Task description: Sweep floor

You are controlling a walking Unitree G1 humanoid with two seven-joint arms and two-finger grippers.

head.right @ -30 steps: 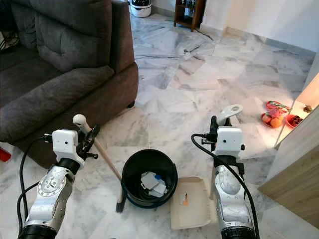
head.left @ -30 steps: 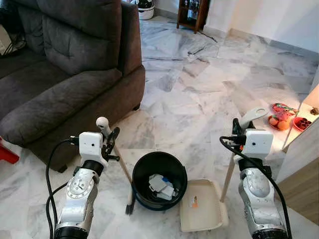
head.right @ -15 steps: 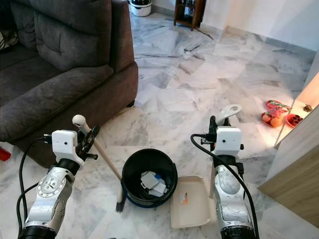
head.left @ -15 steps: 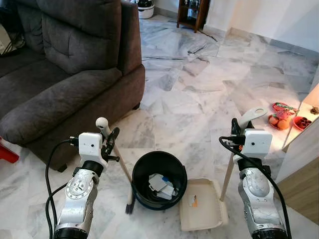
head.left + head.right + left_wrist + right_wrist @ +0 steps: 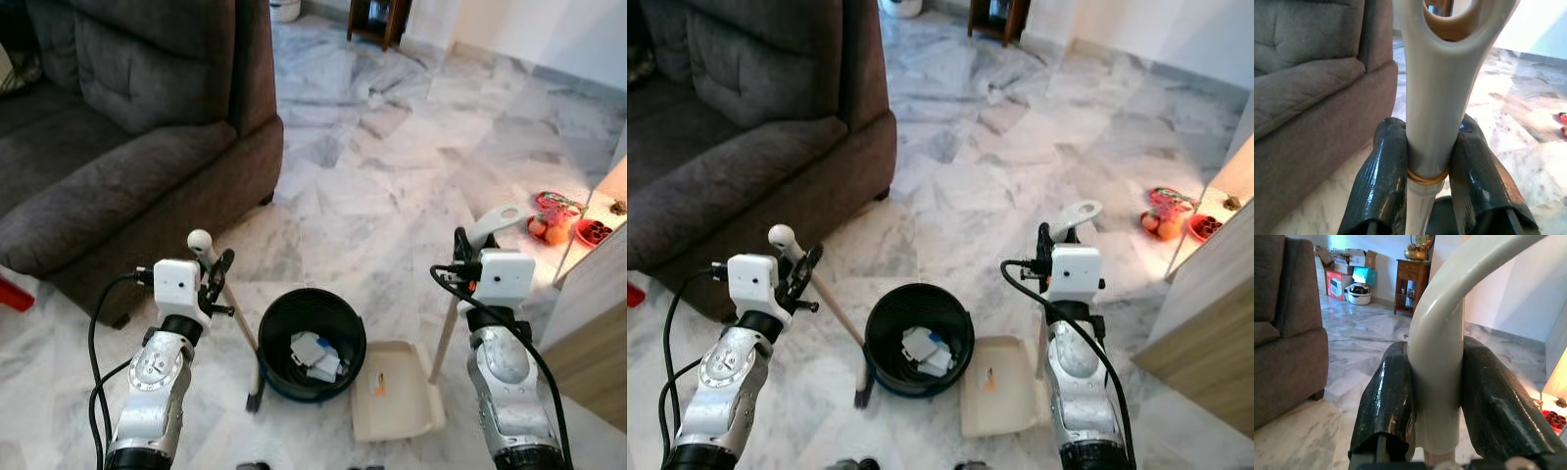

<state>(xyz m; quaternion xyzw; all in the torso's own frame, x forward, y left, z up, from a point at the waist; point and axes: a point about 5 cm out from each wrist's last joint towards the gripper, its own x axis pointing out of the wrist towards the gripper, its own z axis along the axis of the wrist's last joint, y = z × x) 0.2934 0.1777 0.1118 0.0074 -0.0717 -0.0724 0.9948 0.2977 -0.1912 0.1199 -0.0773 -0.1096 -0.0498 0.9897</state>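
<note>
1. The broom (image 5: 235, 328) slants: its wooden handle runs from a rounded pale knob, up and to the left, down and rightward to a small dark brush head resting on the marble floor (image 5: 392, 186) just left of the black bucket (image 5: 312, 343).
2. The left hand (image 5: 217, 277) is clamped on the broom's pale grip just below the knob; in the left wrist view both black fingers (image 5: 1382, 186) press against the grip on either side.
3. The dustpan (image 5: 397, 403) lies flat on the floor just right of the bucket, cream-coloured with a raised rim. Its long handle rises nearly upright, wooden below and ending in a pale looped grip.
4. The right hand (image 5: 460, 257) is closed around that looped grip, its fingers (image 5: 1388, 401) squeezing both sides.
5. The bucket holds crumpled white and blue scraps.
6. A dark grey sofa (image 5: 118, 147) stands far left; red items (image 5: 558, 217) sit on the floor far right.
</note>
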